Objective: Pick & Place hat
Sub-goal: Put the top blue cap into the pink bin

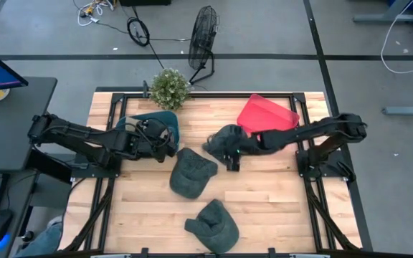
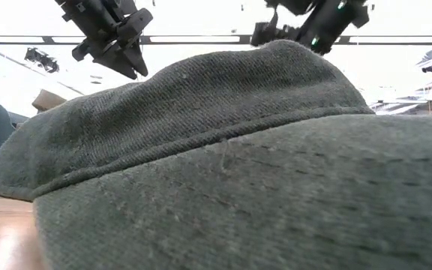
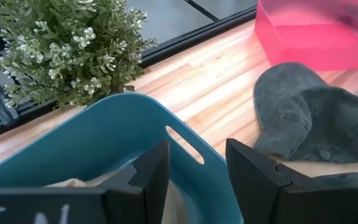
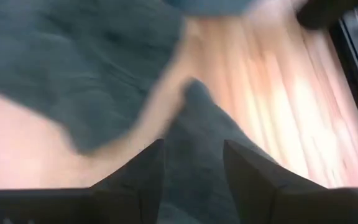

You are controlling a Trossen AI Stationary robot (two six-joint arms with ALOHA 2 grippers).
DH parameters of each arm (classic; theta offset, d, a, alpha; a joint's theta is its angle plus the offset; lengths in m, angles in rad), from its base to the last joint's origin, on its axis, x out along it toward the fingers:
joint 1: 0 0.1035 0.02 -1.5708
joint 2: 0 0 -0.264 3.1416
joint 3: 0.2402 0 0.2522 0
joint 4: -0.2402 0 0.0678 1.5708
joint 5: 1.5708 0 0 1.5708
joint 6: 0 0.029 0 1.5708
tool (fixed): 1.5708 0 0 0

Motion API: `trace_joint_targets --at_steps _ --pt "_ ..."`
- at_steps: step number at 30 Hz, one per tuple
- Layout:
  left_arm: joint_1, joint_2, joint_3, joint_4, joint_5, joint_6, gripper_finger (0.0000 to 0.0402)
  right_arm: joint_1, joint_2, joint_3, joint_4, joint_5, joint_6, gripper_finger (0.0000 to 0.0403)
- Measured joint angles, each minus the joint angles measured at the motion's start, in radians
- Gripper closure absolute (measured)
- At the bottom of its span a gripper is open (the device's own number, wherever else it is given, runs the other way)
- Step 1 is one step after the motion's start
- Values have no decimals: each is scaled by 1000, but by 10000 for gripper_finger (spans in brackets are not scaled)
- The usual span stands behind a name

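Three dark grey caps are on the table. One cap (image 1: 223, 138) lies bunched near the red bin, with my right gripper (image 1: 232, 159) above it; nothing is yet between the fingers. A second cap (image 1: 192, 172) lies flat mid-table. A third cap (image 1: 214, 226) sits at the near edge and fills the low view (image 2: 223, 172). My left gripper (image 3: 196, 180) hovers open over the teal bin (image 3: 104, 134), touching nothing. My right gripper is part open above the cap, coming slanting down from the table's right. The view is blurred, so which part of the cap it is over cannot be told.
A red bin (image 1: 267, 115) stands at the far right and a potted plant (image 1: 169, 87) at the far edge beside the teal bin (image 1: 153, 123). Bare wood (image 1: 278, 201) lies at the near right. A fan and cables are on the floor beyond the table.
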Motion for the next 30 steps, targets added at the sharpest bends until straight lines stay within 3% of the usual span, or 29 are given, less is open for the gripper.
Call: trace_joint_targets --at_steps 8,15,19,23,30 --pt "0 0 0 -2 -1 18 241 -138 138 0 -4 -9 131 236" --pt "0 0 0 -4 -1 20 241 -167 232 0 27 -4 179 240" --pt "0 0 0 -5 -1 20 241 -153 241 1 15 -17 141 285" --pt "0 0 -1 -7 -1 20 241 -133 236 1 17 -42 102 379" --pt "0 0 -1 -14 0 20 241 -58 226 99 -163 -37 -82 398"
